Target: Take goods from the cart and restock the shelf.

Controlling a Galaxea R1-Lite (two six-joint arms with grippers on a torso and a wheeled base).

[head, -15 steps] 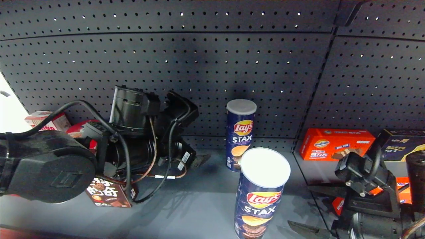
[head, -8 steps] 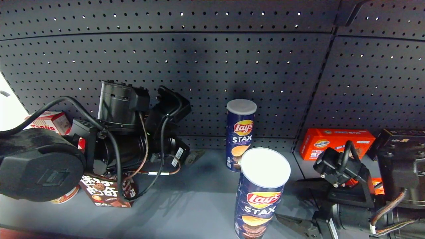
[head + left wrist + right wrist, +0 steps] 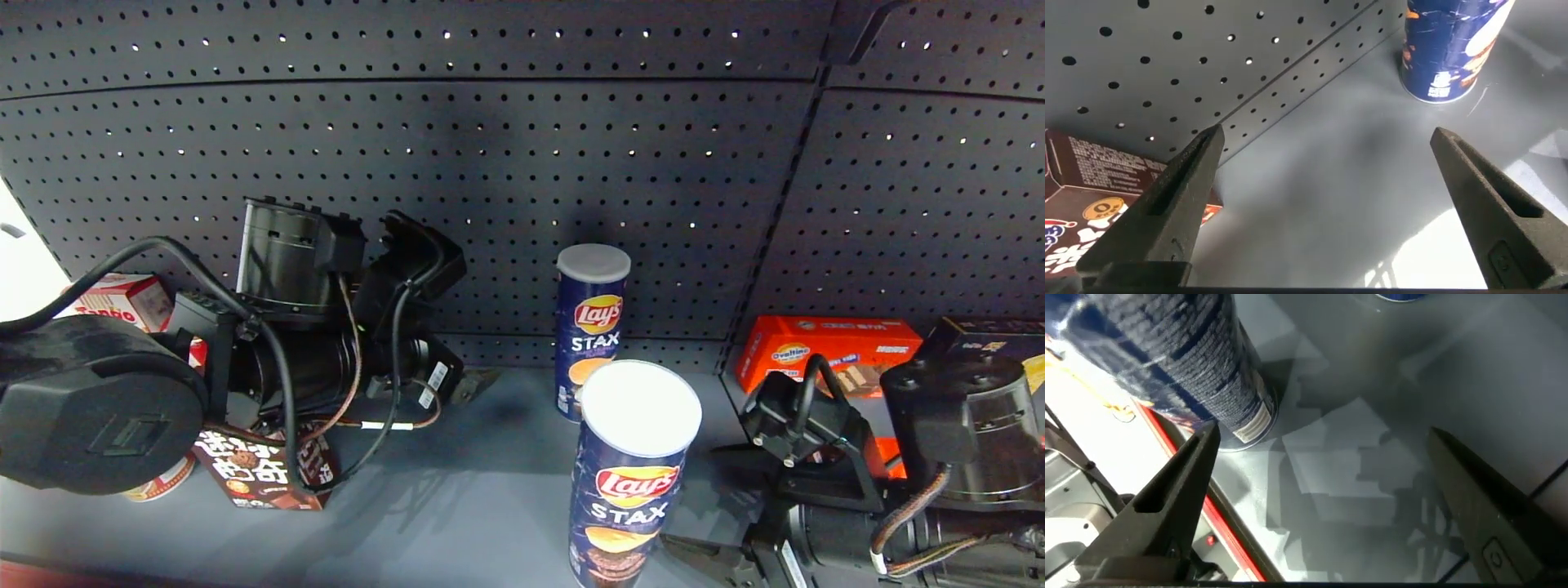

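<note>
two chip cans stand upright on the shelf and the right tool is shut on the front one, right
No: the right tool is open, and the front can is not clamped in it, as the right wrist view shows. The front can and the back can do stand upright on the shelf.

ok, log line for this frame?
left gripper: open, empty, over shelf | right gripper: open, beside front chip can | back chip can: upright at pegboard

right claw (image 3: 1323,431) spread, empty | chip can (image 3: 1176,351) standing on shelf (image 3: 1372,367)
</note>
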